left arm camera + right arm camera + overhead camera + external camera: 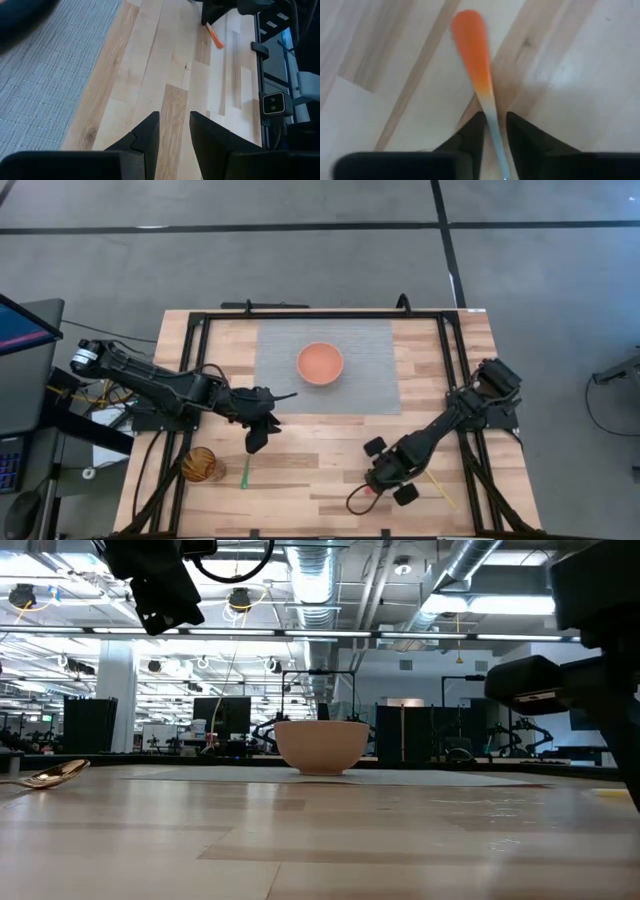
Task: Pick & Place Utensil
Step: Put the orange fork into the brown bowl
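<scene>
One bowl [320,364] is sitting on one mat [375,385]. Nearer than it, the right gripper [494,131] is open around one orange utensil [472,47]; the left gripper [174,131] is hovering spread.

A wooden butcher-block table [330,450] with a black frame is seen from above. A grey woven mat [375,370] is laid on its far middle, and an orange bowl [320,363] is set on the mat. A gold spoon [200,465] is found near the left edge, a green stick [245,475] just beside it. An orange-handled utensil [475,60] lies on the near right, a yellow stick [440,485] nearby.
</scene>
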